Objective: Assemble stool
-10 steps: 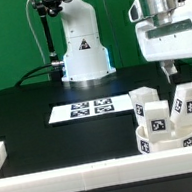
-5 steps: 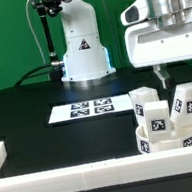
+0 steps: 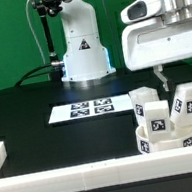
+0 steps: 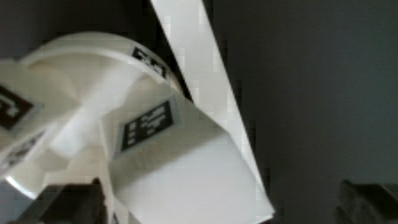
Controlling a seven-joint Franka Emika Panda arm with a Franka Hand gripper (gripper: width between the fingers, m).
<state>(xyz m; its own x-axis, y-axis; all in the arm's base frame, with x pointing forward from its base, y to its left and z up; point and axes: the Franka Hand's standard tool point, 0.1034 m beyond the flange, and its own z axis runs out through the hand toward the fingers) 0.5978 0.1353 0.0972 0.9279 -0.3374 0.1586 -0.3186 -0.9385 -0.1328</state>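
Tags in black-and-white squares mark the white plastic stool [image 3: 167, 121] we see near the black table's [image 3: 45, 107] front edge, while the gripper is open.

A green backdrop [image 3: 13, 37] hangs behind the black desk [image 3: 37, 119], which white border rails [image 3: 67, 175] edge.

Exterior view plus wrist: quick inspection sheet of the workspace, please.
Surface: black table, white border rails at the front and the exterior view's left.
Job's things: stool disc and tagged legs clustered front, at the exterior view's right.
Clutter: nothing seen; only the marker board, flat mid-table.
Hand: hand hangs above the cluster, holding nothing visible; jaws open.
Cables: black cable beside the robot base.
Surroundings: green backdrop behind.
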